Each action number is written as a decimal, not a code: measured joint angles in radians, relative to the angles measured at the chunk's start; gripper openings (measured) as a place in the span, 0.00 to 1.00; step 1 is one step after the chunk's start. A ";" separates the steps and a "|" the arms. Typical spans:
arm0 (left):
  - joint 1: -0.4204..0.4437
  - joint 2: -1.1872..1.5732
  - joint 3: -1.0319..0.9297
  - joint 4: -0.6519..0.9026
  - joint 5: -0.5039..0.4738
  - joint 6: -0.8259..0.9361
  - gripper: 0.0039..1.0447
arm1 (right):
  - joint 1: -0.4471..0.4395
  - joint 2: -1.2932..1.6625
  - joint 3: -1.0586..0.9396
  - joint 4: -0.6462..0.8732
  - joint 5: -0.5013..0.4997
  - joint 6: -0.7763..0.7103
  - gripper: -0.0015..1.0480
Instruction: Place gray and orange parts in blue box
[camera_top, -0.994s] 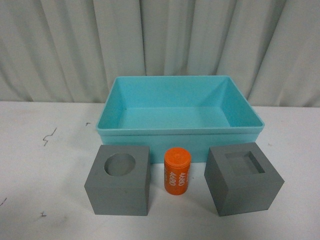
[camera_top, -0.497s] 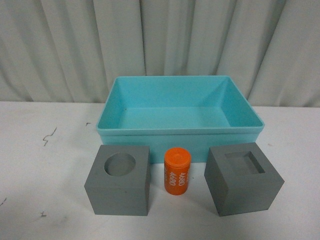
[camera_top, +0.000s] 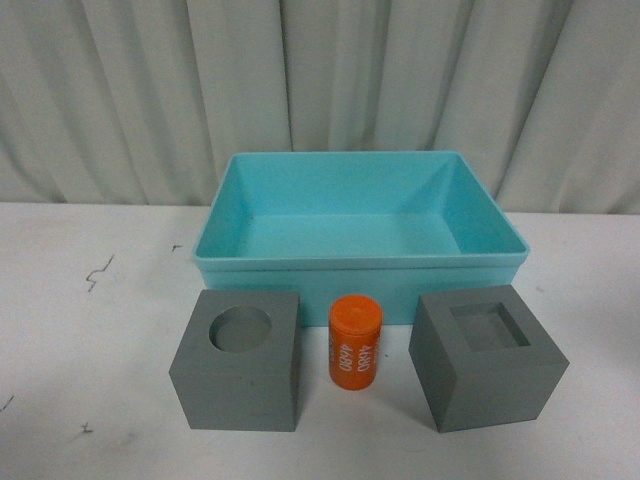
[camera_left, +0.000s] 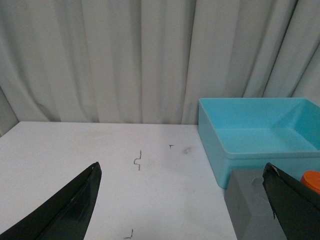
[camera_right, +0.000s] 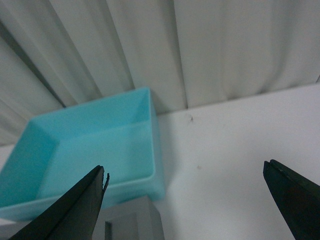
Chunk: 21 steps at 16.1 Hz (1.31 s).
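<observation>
Turquoise blue box (camera_top: 360, 283) stands mid-tabletop (camera_top: 90, 330), toward the rear edge; just before it, nearer the front edge, a row: round-recess gray cube (camera_top: 240, 380), upright orange cylinder (camera_top: 355, 345), square-recess gray cube (camera_top: 490, 380); left gripper (camera_left: 181, 169) and right gripper (camera_right: 185, 169) both have jaws spread wide.

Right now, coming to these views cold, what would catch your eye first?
The empty blue box sits at the back of the white table. Before it stands the bright orange cylinder, upright, between the round-recess gray cube on the left and the square-recess gray cube on the right.
</observation>
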<state>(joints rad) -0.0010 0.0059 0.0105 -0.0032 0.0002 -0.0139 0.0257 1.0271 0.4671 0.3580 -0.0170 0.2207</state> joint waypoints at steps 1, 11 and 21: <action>0.000 0.000 0.000 0.000 0.000 0.000 0.94 | -0.010 0.120 0.082 -0.063 -0.026 0.016 0.94; 0.000 0.000 0.000 0.000 0.000 0.000 0.94 | 0.058 0.756 0.461 -0.383 -0.237 -0.117 0.94; 0.000 0.000 0.000 0.000 0.000 0.000 0.94 | 0.066 0.885 0.469 -0.340 -0.284 -0.114 0.94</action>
<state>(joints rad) -0.0010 0.0059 0.0105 -0.0032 -0.0002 -0.0139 0.0921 1.9118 0.9363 0.0185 -0.3012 0.1070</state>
